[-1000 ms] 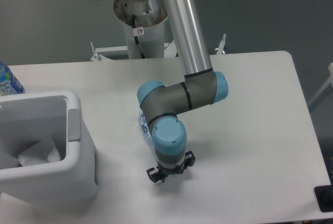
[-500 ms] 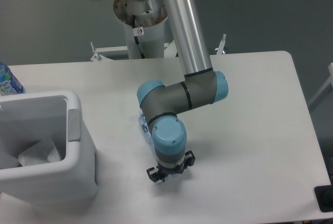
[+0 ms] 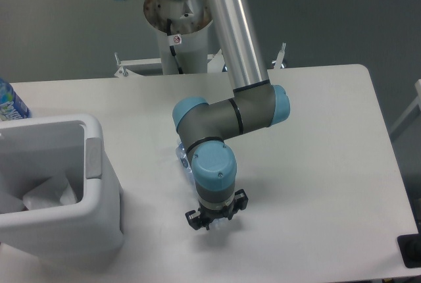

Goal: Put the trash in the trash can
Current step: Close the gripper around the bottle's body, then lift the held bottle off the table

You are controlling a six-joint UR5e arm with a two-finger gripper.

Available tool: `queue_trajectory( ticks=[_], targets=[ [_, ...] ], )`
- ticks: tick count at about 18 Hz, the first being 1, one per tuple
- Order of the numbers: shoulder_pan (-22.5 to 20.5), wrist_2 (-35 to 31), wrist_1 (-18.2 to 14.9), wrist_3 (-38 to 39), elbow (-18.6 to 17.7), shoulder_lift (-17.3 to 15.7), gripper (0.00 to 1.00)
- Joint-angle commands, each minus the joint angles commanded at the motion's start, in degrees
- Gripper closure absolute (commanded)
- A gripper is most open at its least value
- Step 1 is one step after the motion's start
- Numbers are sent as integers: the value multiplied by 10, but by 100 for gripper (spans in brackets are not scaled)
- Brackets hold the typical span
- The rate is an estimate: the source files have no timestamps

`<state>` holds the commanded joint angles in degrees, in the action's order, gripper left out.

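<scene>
The clear, bluish bottle (image 3: 180,156) lies on the white table, and only its far end shows beside the arm's wrist; the rest is hidden beneath it. My gripper (image 3: 214,220) points straight down over the bottle's near end. Its fingers show below the wrist, and they stand open. The white trash can (image 3: 92,158) stands at the left front of the table, well left of the gripper. A crumpled white wrapper (image 3: 49,194) lies inside it.
A bottle with a blue-and-white label (image 3: 8,102) stands behind the trash can at the table's left edge. The arm's base and a white frame (image 3: 177,59) sit behind the table. A black object (image 3: 411,250) is at the front right corner.
The arm's wrist and elbow have shifted slightly upward and toward the camera. The visible end of the bottle has stayed where it was.
</scene>
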<state>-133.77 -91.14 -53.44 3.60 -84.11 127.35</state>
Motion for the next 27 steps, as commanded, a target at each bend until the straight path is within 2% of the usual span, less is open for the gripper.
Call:
queue_trajectory(
  ticks=[4,9,15,19,22,24,27],
  targets=[
    [0,0,-1,-10,4,-1,49],
    [-2,2,0,-46,25,-27,49],
    [-8,7,4,-61,104,-47,49],
    [-28,12,11,-57,137,-88,49],
    [-52,67,36,-19,162,-112,49],
    [-59,76,58,12,172,-120,49],
    [-57,76,65,40,177,-141,48]
  ],
)
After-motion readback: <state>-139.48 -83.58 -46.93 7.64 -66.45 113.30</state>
